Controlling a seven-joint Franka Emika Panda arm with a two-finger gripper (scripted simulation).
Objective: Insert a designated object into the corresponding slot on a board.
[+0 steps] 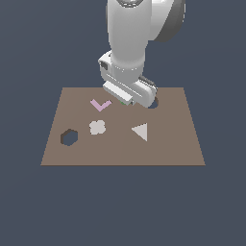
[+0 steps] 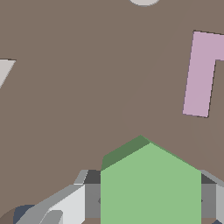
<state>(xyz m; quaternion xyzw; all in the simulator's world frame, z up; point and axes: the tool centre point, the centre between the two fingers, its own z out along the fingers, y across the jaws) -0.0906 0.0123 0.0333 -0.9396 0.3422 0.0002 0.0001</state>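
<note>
Your green hexagonal block [image 2: 151, 188] sits between the gripper's [image 2: 151, 199] fingers [image 2: 65, 205], whose pads appear to press its two sides in the wrist view, so you are most likely clamped on it; whether it is off the board [image 1: 178, 144] or touching it, you cannot tell. In the exterior view only a sliver of green [image 1: 124, 102] shows under the hand, at the board's far edge, just right of the pink V-shaped piece [image 1: 100, 104] and left of the dark round hole [image 1: 153, 103]. What matters next is direction: the hexagonal slot [image 1: 69, 137] lies well apart, toward the exterior view's left and nearer the camera, beyond the pale clover-like shape [image 1: 97, 127]. The pale grey triangle [image 1: 141, 131] lies off that path, to the right. You will probably need to match the block's flats to the slot before lowering.
</note>
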